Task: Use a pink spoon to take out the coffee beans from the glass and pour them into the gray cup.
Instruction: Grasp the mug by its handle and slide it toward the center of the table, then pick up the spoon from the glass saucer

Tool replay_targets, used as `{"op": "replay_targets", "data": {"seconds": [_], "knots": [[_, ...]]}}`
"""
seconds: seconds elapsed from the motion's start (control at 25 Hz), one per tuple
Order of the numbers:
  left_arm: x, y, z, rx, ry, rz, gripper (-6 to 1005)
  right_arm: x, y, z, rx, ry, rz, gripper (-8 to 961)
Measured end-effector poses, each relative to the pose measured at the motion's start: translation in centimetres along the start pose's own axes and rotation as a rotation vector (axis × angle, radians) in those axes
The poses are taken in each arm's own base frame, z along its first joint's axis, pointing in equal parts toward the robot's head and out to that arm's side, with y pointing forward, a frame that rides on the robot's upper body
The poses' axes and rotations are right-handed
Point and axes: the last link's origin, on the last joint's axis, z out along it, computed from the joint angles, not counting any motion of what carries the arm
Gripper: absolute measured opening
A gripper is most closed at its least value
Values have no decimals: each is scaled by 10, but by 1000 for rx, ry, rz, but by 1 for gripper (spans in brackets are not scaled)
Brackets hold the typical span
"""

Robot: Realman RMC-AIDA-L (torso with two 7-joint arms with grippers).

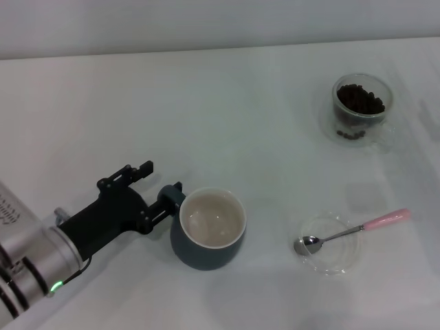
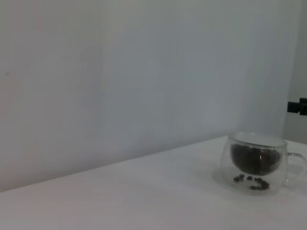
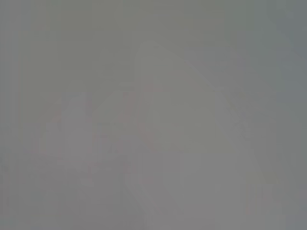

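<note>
The rounded dark slate-gray ceramic cup (image 1: 207,232), cream-white inside, stands on the white table (image 1: 206,103). The left gripper (image 1: 162,183) sits just beside the cup's left side, its 2 black fingers spread apart, 1 through the cup's handle (which of the 2 cannot be told). To the right of the cup, well apart, the slim pink-handled spoon (image 1: 350,232) rests with its silver bowl in a shallow clear glass saucer (image 1: 333,243). Far beyond and right of the cup stands the small clear double-walled glass (image 1: 361,110) (image 2: 258,160), holding dark brown coffee beans (image 1: 359,100) (image 2: 254,159).
</note>
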Motion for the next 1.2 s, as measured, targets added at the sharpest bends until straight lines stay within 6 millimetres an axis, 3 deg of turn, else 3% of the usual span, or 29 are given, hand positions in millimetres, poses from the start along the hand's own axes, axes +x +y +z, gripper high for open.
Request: {"op": "replay_targets", "data": {"seconds": [0.16,0.76,1.2], "knots": [[-8,2,-10,21,-4,-22,646,1,-1,-2,5,2,1,864],[-27,18,-49,54,21,-55,669,1,-2,-5,-3,-5,-11,864],[-31,3,-99,221,118,-103,661,5,-18,-33,28,-16,10,861]]}}
